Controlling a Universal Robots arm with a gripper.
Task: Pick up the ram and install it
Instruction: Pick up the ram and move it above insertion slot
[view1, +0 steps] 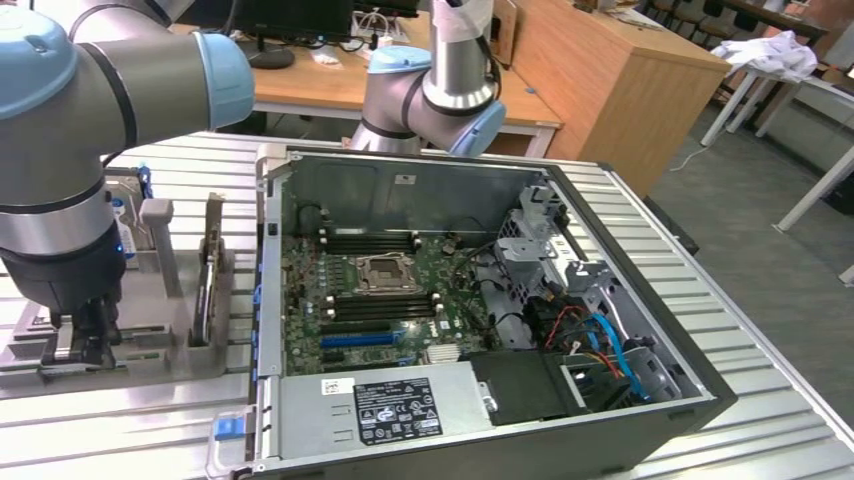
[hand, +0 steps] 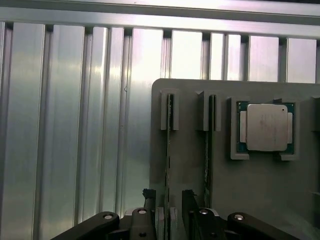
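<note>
gripper (hand: 169, 202) is open straddling the ram (hand: 168, 150), nothing grabbed yet, stick's parked on edge in the grey tray (hand: 260, 200), presumably for easy pinching

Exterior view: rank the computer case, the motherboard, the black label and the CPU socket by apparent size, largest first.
1. computer case
2. motherboard
3. black label
4. CPU socket
The label lies nearer the camera than the socket, so its lead may be partly perspective; treat those two as unsure.
</note>
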